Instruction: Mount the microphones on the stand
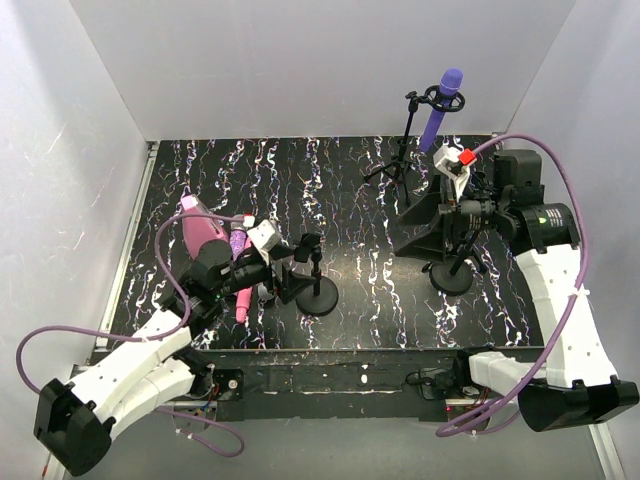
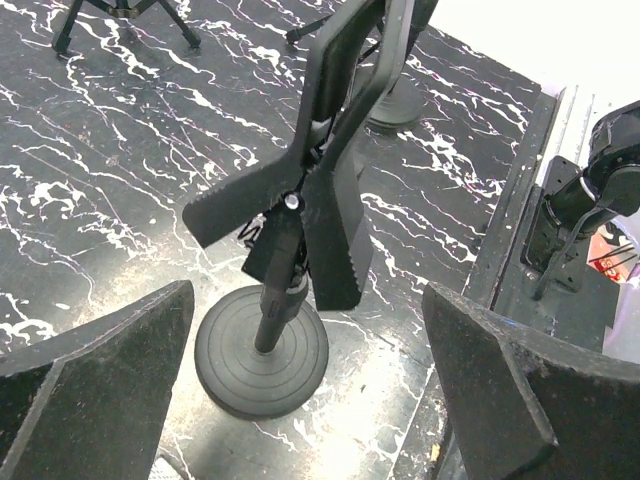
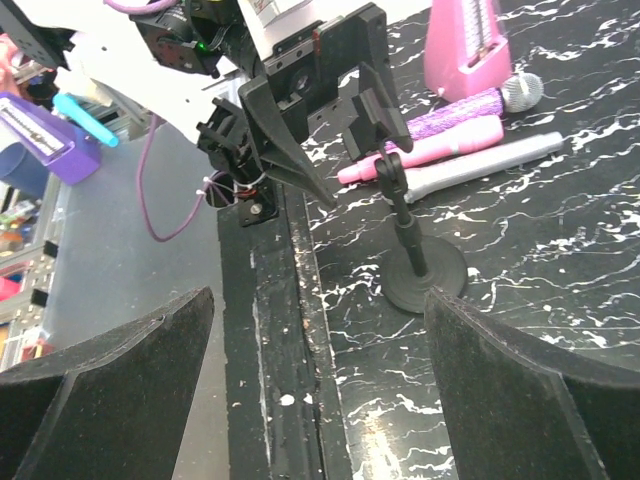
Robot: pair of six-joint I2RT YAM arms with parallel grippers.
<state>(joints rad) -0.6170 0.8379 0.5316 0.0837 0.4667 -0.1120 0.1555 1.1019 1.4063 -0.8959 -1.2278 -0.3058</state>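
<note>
Black marbled desk (image 1: 350, 190) inside white walls. The purple microphone (image 1: 441, 108) sits in the far stand (image 1: 408, 135). The pink microphone (image 3: 440, 145), silver microphone (image 3: 480, 165) and glittery microphone (image 3: 455, 108) lie together at left. Left gripper (image 2: 308, 295) and right gripper (image 3: 318, 295) gape wide, empty. Microphones look light, stiff, smooth: grasp mid-barrel

HIDDEN: pink microphone (image 1: 243, 303) mostly under left arm (image 1: 150, 350) | CUT OFF: pink wedge (image 3: 468, 45) top at frame edge; left end effector (image 2: 305, 400) finger bases at bottom edge

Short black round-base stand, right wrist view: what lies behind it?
Plain pink microphone, silver-grey microphone and glittery pink-purple microphone lie side by side, pink wedge-shaped object beyond them. The stand's pole and clip hide parts of each.
</note>
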